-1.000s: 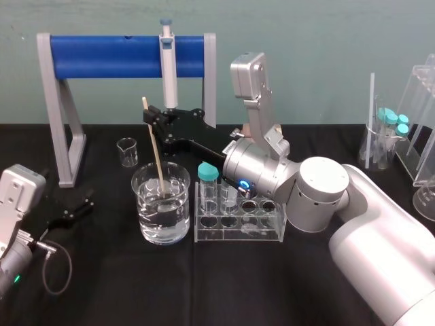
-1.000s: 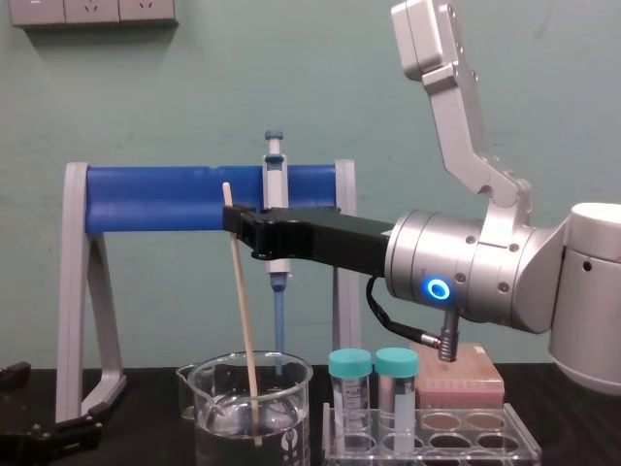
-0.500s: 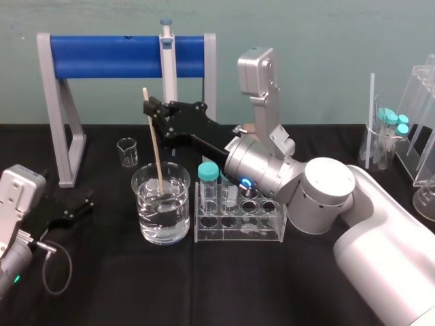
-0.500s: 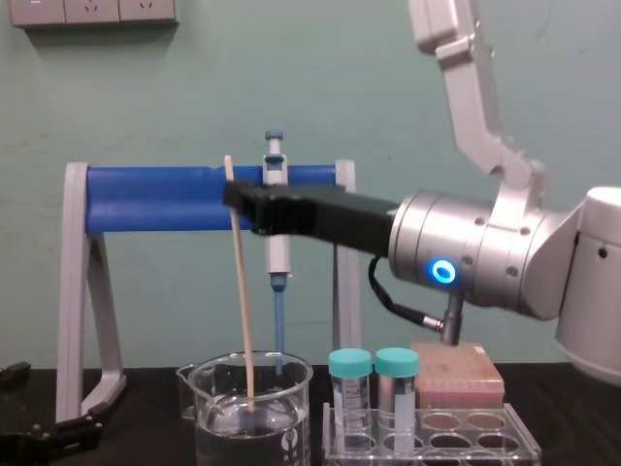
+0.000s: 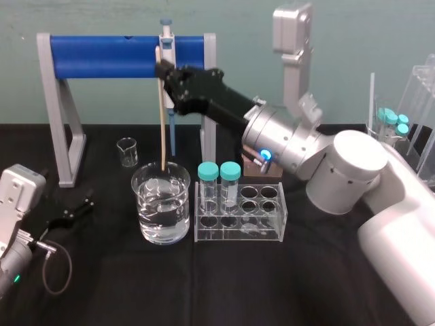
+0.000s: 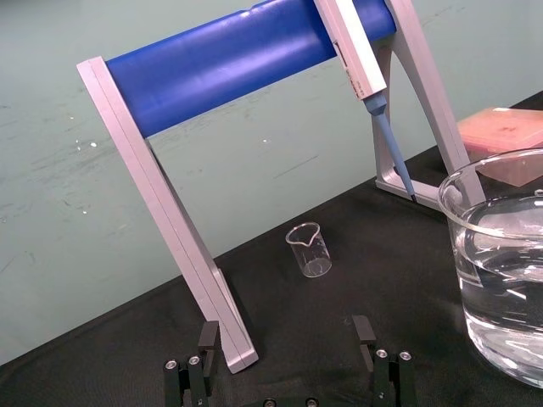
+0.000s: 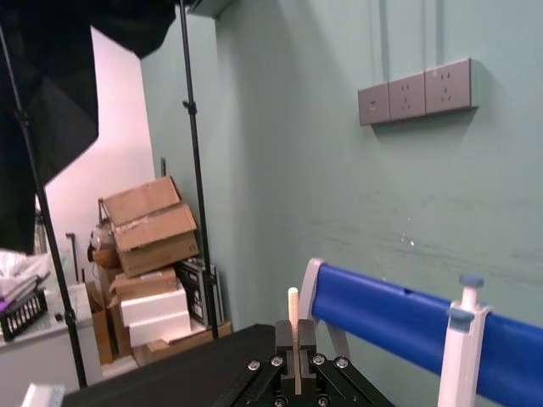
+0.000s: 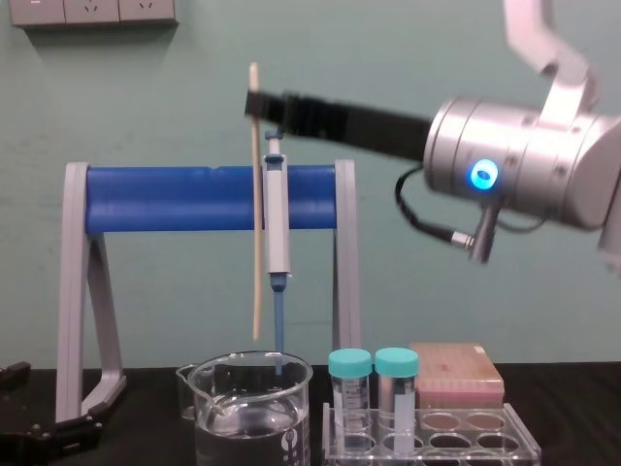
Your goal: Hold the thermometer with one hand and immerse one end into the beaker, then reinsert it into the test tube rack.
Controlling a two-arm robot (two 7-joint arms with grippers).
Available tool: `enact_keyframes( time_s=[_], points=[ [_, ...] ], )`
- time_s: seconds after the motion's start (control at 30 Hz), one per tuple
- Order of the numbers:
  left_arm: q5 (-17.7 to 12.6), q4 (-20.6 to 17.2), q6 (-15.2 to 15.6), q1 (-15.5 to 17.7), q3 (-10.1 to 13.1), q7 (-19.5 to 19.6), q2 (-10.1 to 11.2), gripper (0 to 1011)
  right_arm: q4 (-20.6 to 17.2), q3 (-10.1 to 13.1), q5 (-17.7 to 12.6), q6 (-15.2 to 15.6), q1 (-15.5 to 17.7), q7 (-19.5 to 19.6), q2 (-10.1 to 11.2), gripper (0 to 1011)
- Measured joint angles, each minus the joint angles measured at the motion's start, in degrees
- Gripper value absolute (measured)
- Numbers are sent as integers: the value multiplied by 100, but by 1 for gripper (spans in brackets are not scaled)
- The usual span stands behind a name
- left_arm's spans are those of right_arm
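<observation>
The right gripper [image 5: 163, 70] [image 8: 254, 103] [image 7: 294, 341] is pressed together on the thermometer [image 5: 162, 119] [image 8: 256, 218] [image 7: 293, 318], pinching it just below its upper end so the rod hangs nearly upright. In the chest view its lower end is just above the rim of the beaker [image 5: 162, 207] [image 8: 250, 417] [image 6: 501, 288], clear of the water. From the head view that end falls against the far rim, and its height is hard to judge there. The left gripper [image 5: 77, 208] [image 6: 287, 373] lies low on the surface [image 5: 204, 285] left of the beaker, fingers spread and holding nothing. The rack [image 5: 238, 235] [image 8: 485, 445] stands just right of the beaker with two capped tubes [image 5: 209, 185] in its back row. The chest view's lower edge cuts off both rack and beaker. A pipette [image 8: 278, 218] hangs on the blue stand [image 5: 102, 56] close behind the thermometer, and a small beaker [image 5: 126, 152] sits under the stand. A pink box [image 8: 456, 374] shows behind the rack. The surface is black and the wall [image 8: 146, 97] teal, with sockets [image 7: 416, 97] and stacked cartons [image 7: 153, 254] off to one side.
</observation>
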State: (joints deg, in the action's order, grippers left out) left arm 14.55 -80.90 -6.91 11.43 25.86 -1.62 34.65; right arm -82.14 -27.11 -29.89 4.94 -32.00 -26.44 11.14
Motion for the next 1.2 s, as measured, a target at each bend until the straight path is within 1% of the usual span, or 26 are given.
enact_keyframes(
  time_s=[0.1,0.13,0.17,0.23,0.27,0.37,0.4,0.47,0.53,0.57,0.7,0.73,0.77,0.8,0.9,0.93,1.07,1.2],
  points=[
    [0,0,0,0,0,0,0,1004,-192,61,-113,172,0,48,87,36],
    [0,0,0,0,0,0,0,1004,-328,97,-172,286,-1,81,156,36],
    [0,0,0,0,0,0,0,1004,-328,97,-172,286,-1,81,156,36],
    [0,0,0,0,0,0,0,1004,-526,175,-269,463,1,158,266,36],
    [0,0,0,0,0,0,0,1004,-690,234,-336,572,13,215,341,36],
    [0,0,0,0,0,0,0,1004,-923,330,-438,745,39,301,464,36],
    [0,0,0,0,0,0,0,1004,-1089,388,-491,850,59,347,559,36],
    [0,0,0,0,0,0,0,1004,-1230,435,-538,955,79,382,659,36],
    [0,0,0,0,0,0,0,1004,-1523,544,-603,1109,137,459,894,36],
    [0,0,0,0,0,0,0,1004,-1592,574,-614,1140,159,477,954,36],
    [0,0,0,0,0,0,0,1004,-1818,694,-644,1196,304,602,1168,36],
    [0,0,0,0,0,0,0,1004,-1905,759,-648,1195,409,684,1263,36],
    [0,0,0,0,0,0,0,1004,-1946,785,-648,1186,469,725,1304,36],
    [0,0,0,0,0,0,0,1004,-2018,847,-644,1139,596,807,1381,36],
    [0,0,0,0,0,0,0,1004,-2089,922,-636,1044,817,951,1476,36],
    [0,0,0,0,0,0,0,1004,-2123,968,-631,996,948,1041,1526,36],
    [0,0,0,0,0,0,0,1004,-2169,1088,-592,865,1289,1263,1610,36],
    [0,0,0,0,0,0,0,1004,-2115,1160,-523,763,1503,1403,1616,36]
  ],
)
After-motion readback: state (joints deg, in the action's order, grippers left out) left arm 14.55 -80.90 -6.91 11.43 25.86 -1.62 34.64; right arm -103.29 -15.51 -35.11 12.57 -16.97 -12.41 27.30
